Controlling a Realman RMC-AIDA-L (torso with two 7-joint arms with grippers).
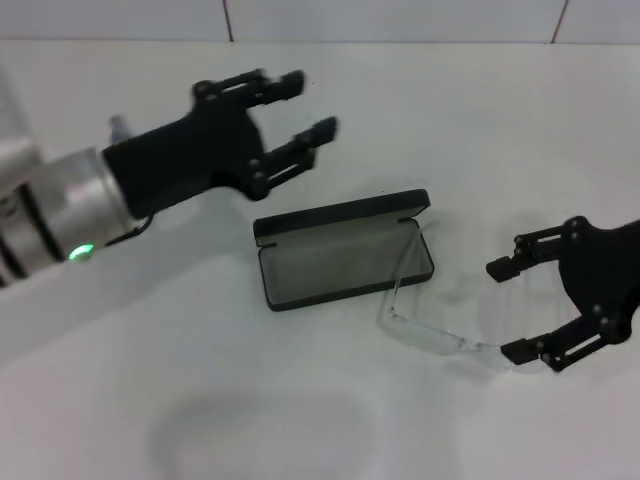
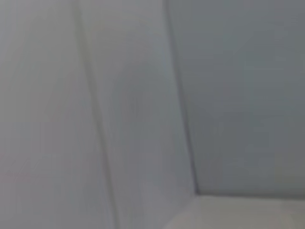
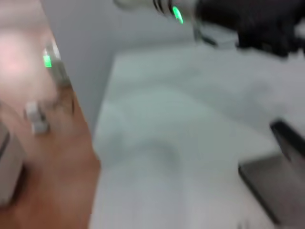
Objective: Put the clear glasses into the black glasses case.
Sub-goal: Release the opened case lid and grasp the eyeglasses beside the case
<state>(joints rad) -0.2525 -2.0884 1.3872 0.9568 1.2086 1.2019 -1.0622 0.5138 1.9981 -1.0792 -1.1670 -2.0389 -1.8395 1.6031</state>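
The right gripper (image 1: 512, 310), a black two-fingered claw, stands with its fingers spread wide at the right edge of the white desk (image 1: 480, 120), holding nothing. Its lower fingertip hovers well above the outer end of the clear glasses (image 1: 432, 335), a colourless transparent plastic wraparound pair lying on the desk. One clear arm of the glasses reaches up over the right end of the black glasses case (image 1: 342, 250), an oblong hard-shell box lying open near the desk's middle, grey lining showing. The left gripper (image 1: 290, 115), also spread and empty, hovers above the desk beyond the case's far left corner.

The glasses are mostly outside the case. To do this well, the right gripper would likely close on the lens end, lift slightly, and slide the frame lengthwise into the tray, once the arms have been folded.
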